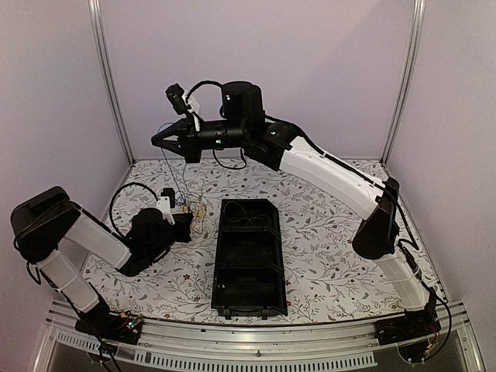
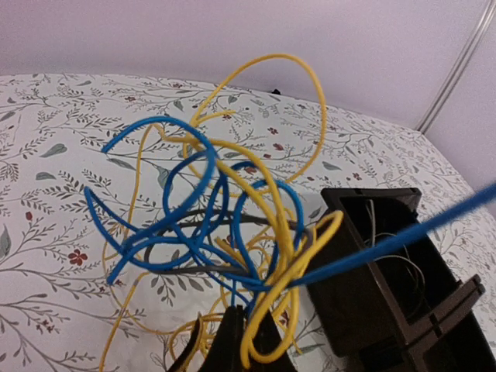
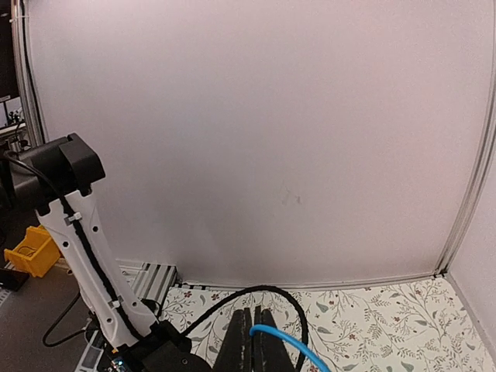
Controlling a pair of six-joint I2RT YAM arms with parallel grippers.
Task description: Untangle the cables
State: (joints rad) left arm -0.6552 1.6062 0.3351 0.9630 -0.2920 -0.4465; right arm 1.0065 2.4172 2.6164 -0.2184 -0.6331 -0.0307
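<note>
**Left gripper** [image 2: 242, 335]: lower centre of the left wrist view. The fingers are clenched on strands at the base of the tangle.

**Cables** [image 2: 225, 225]: a knot of thin yellow, blue and dark wires is held just above the floral tablecloth [image 1: 325, 263]. In the top view it sits left of centre, just beside the far left corner of the tray. Yellow loops arch highest, blue loops are wound through them, and one dark strand is seen low in the bunch.

**Blue wire** [image 2: 403, 236]: a single strand is drawn taut out of the knot toward the right edge of the left wrist view, passing over the tray.

**Black tray** [image 1: 249, 291]: centre of the top view, three compartments in a row. A few loose thin wires [image 1: 246, 215] are seen in the farthest compartment.

**Right gripper** [image 1: 157, 141]: raised well above the table, upper left of centre in the top view. The fingers are pressed together on the blue wire, whose end is seen curling out to the right of them in the right wrist view.
</note>
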